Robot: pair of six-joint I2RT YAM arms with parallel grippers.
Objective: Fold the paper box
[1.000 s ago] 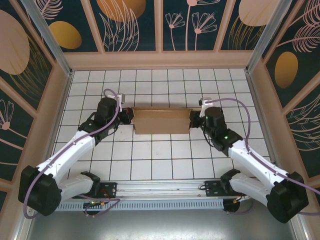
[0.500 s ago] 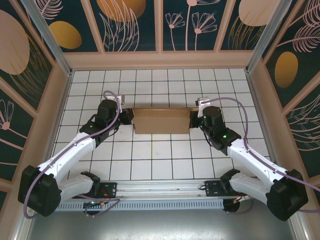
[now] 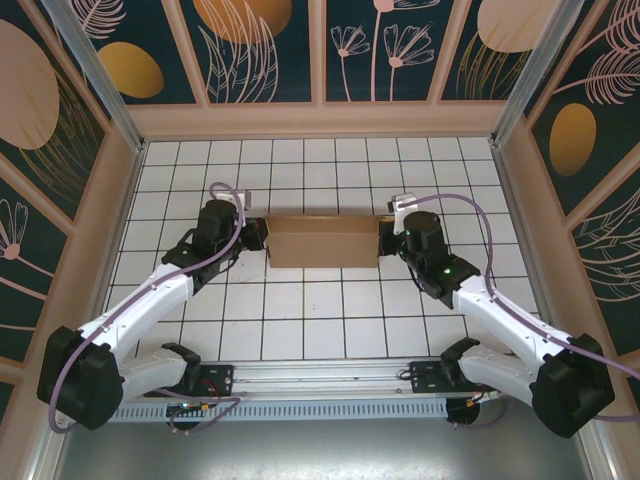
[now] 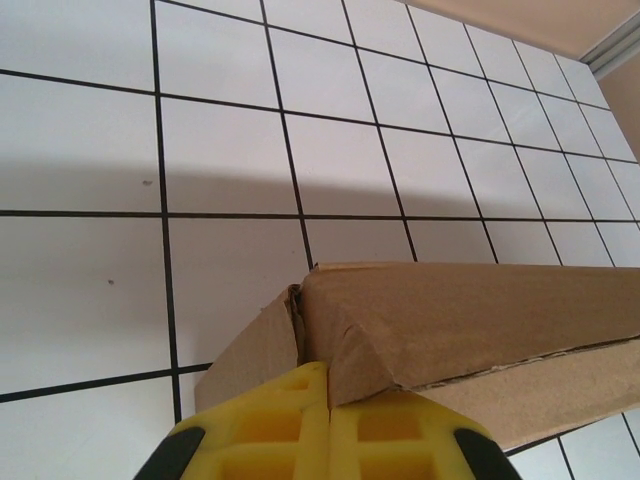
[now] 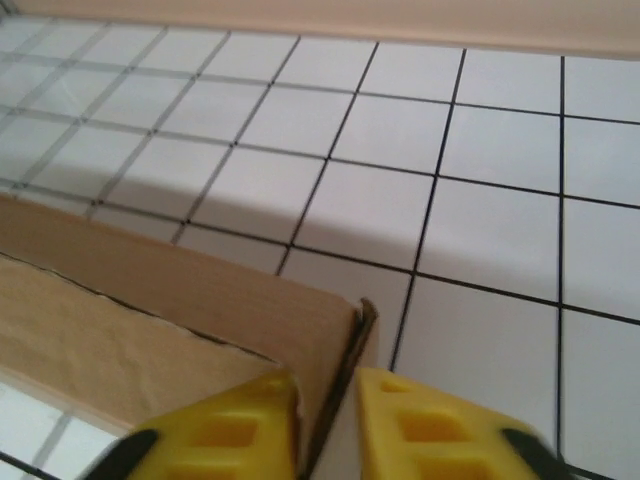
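Observation:
The paper box (image 3: 322, 241) stands upright and open at the top in the middle of the tiled table, a long brown cardboard mailer. My left gripper (image 3: 262, 238) is at its left end. In the left wrist view the yellow fingers (image 4: 260, 430) are pressed together, with a folded corner flap of the box (image 4: 480, 310) running into their seam at the left gripper (image 4: 329, 372). My right gripper (image 3: 384, 238) is at the box's right end. There its jaws stand a little apart astride the end wall of the box (image 5: 150, 290), and a gap shows at the right gripper (image 5: 328, 385).
The white tiled table (image 3: 320, 330) is ringed by a raised beige wall (image 3: 320, 118) at the back and sides. Both arm bases sit on the rail (image 3: 320, 378) at the near edge.
The right gripper's jaws have parted from the box's end wall. The left gripper stays shut. The box and both arms have hardly moved.

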